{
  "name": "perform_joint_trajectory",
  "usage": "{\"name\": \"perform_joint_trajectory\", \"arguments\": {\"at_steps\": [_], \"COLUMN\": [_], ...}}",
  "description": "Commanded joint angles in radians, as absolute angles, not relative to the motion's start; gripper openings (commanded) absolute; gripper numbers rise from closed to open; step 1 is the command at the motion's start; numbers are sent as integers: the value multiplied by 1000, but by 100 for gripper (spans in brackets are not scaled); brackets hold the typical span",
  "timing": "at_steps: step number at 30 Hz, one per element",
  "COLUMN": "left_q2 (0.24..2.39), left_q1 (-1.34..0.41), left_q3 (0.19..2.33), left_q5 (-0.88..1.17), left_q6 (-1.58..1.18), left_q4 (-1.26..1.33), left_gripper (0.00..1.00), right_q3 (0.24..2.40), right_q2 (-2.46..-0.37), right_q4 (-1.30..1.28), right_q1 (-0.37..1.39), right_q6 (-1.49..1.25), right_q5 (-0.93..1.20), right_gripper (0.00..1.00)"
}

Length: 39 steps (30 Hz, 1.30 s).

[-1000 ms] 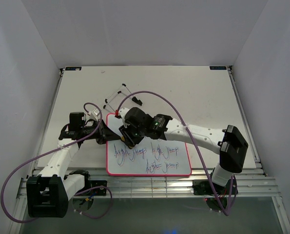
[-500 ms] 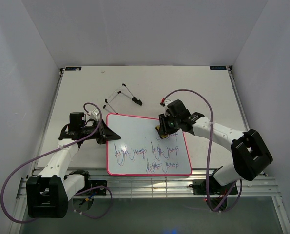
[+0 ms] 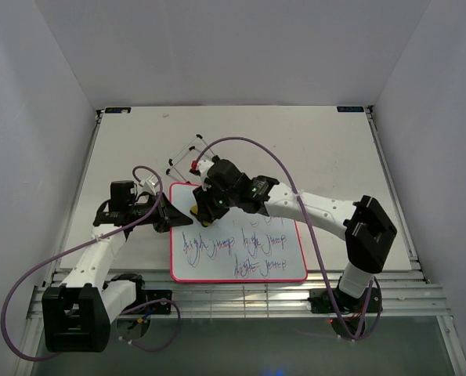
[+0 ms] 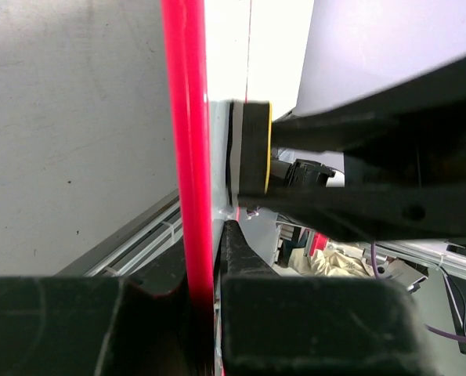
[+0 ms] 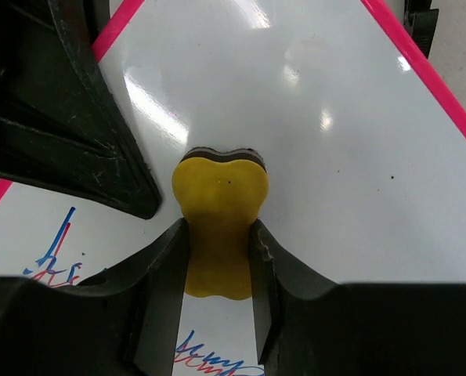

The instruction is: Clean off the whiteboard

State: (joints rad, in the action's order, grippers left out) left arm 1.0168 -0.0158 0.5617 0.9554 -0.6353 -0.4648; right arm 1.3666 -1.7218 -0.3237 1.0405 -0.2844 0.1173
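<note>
The whiteboard [image 3: 240,251] is held up at a tilt near the table's front, white with a pink-red rim, its upper part wiped and blue-purple scribbles on its lower half. My left gripper [image 3: 168,213] is shut on the board's left rim [image 4: 187,157]. My right gripper [image 3: 199,208] is shut on the yellow eraser [image 5: 219,223] and presses it on the board's upper left area, close to the left gripper's fingers [image 5: 76,133]. The eraser also shows in the left wrist view [image 4: 256,149]. Scribbles [image 5: 56,266] lie just below the eraser.
The black wire stand [image 3: 193,153] lies on the table beyond the board's top edge. White walls enclose the table on three sides. A metal rail [image 3: 240,294] runs along the near edge by the arm bases.
My right gripper swept with the eraser from the board's left to its upper right, and has now come back to the upper left. The left gripper and board have stayed still.
</note>
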Motion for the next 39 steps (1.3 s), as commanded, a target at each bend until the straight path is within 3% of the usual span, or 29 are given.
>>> {"name": "perform_joint_trajectory", "arguments": {"at_steps": [1,9,14,23,31,39], "left_q2": [963,948,951,948,959,1008], "left_q1": [-34,-34,-34,-32,-32,-34], "left_q3": [589,612,614,623,612,598], "left_q5": [809,614,569,529,595,719], "left_q6": [-558,-587,-603,-604,-592,-561], "left_q4": [-371,-445,-453,-480,-450,-403], "left_gripper": [0,0,0,0,0,0], "right_q3": [1270,676,580,575,607,823], "right_q2": [-1775,-1470,-1405,-1437,-1485,-1554], "right_q4": [-408,-293,-302,-299,-264,-210], "right_q1": [1059,724,510,318,319,688], "right_q6": [-313,-316,-287,-285,-259,-334], "right_q5": [206,264,281,247,365,419], "right_gripper": [33,34,34,33,32,32]}}
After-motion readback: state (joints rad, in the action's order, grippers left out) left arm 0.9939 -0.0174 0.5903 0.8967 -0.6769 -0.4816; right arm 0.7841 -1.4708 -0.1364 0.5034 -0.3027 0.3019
